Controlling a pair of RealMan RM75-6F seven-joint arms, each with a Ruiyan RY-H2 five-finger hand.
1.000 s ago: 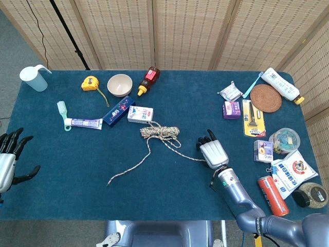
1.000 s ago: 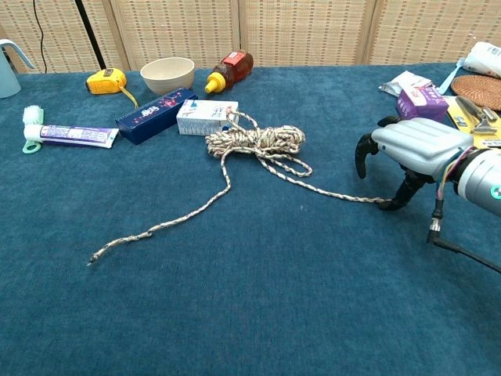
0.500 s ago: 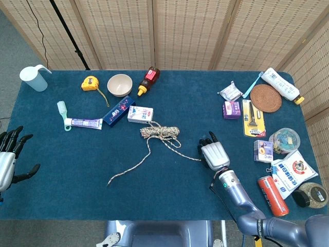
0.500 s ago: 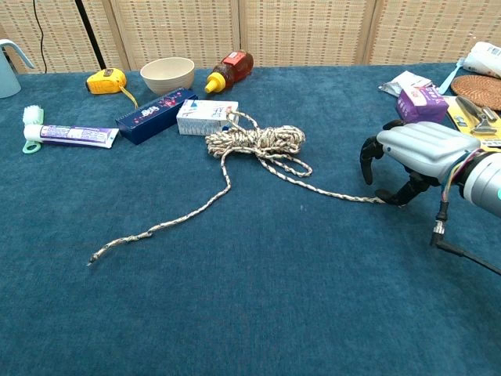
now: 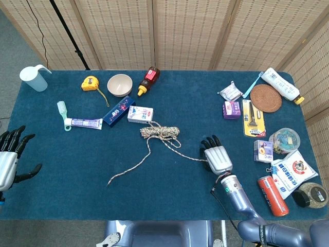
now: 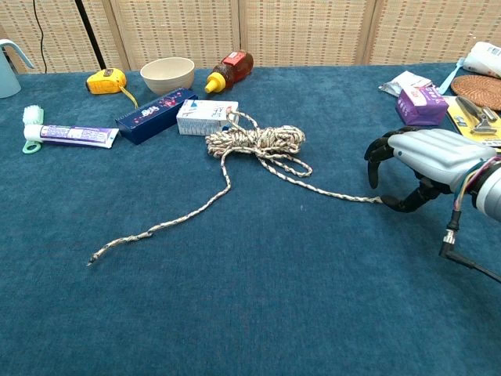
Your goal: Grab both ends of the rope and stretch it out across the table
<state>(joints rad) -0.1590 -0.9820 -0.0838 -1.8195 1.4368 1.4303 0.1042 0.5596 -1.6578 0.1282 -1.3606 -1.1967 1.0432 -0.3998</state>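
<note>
From the head view, the right robot hand [image 5: 217, 157] has drifted toward the right edge, still touching the rope [image 5: 161, 132] end, its fingers apart and empty; the left robot hand [image 5: 9, 159] waits spread past the left edge. In the chest view, the braided, speckled rope [image 6: 254, 142] lies coiled mid-table on blue felt, its tail touching the right robot hand's [image 6: 423, 164] thumb, ungrasped.

Bright, even light from above, faint soft shadows, both views sharp, no glare.
</note>
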